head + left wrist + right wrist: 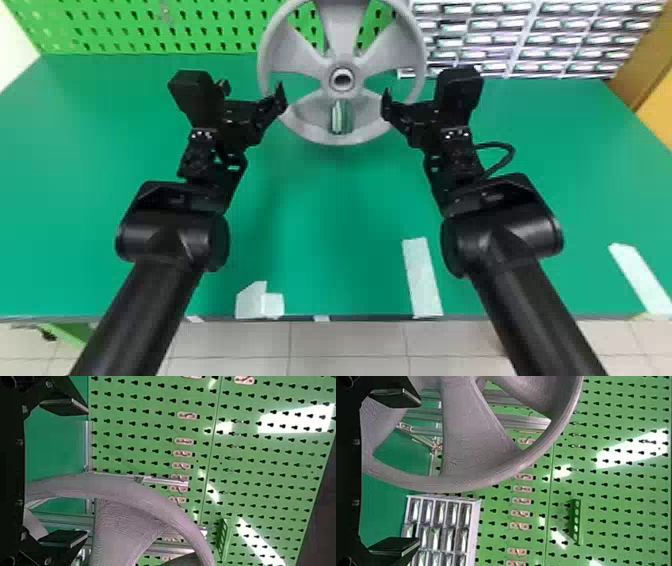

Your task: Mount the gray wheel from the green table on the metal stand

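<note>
The gray wheel (372,65) stands upright at the back middle of the green table (330,215), its hub facing me. My left gripper (254,94) is at its left rim and my right gripper (410,100) at its right rim. In the left wrist view my left gripper (75,473) is open, with the rim (115,487) crossing between its spread fingers. My right gripper (407,473) is likewise open around the opposite rim (470,483). Silver bars of the metal stand (522,422) show behind the spokes; whether the hub sits on it I cannot tell.
A green pegboard (150,30) rises behind the table. Small-drawer racks (540,37) stand at the back right, close behind my right gripper. White tape strips (422,277) lie near the table's front edge.
</note>
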Motion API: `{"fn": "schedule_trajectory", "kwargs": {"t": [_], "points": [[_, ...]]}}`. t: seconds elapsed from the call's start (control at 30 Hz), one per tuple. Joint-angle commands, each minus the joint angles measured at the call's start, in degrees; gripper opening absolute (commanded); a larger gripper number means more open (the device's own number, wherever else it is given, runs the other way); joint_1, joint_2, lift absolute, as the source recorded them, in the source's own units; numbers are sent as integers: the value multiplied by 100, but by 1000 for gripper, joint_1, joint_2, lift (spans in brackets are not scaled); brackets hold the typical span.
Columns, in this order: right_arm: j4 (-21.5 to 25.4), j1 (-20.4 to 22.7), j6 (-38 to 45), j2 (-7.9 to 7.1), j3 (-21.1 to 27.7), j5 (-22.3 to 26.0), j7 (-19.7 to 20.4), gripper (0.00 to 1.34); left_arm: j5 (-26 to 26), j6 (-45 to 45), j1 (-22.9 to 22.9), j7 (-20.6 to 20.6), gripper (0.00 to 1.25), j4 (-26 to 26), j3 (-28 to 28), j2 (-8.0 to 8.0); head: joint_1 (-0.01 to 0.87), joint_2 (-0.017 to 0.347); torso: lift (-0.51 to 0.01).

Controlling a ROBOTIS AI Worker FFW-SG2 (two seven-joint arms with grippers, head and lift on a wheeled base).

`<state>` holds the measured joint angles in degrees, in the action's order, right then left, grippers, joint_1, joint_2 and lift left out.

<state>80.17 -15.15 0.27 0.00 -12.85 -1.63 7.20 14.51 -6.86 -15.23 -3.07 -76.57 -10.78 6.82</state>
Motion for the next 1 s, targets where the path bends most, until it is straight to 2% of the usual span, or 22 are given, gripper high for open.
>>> {"fn": "schedule_trajectory", "kwargs": {"t": [0.0, 0.4, 0.77, 0.97], "points": [[218, 196, 0, 5, 29, 49, 0, 1253, -1, 62, 222, 0, 1066, -297, 85, 30, 868, 52, -93], [552, 539, 0, -9, 125, 84, 0, 1252, -9, 273, 723, -9, 1066, -938, 340, 56, 868, 52, -93], [640, 733, -264, -53, 169, 163, -8, 1250, -168, 361, 1136, -211, 1066, -1316, 656, 56, 868, 52, -93], [640, 785, -405, -62, 248, 172, -211, 1255, -194, 396, 1241, -448, 1071, -1413, 841, 56, 868, 52, -93]]}}
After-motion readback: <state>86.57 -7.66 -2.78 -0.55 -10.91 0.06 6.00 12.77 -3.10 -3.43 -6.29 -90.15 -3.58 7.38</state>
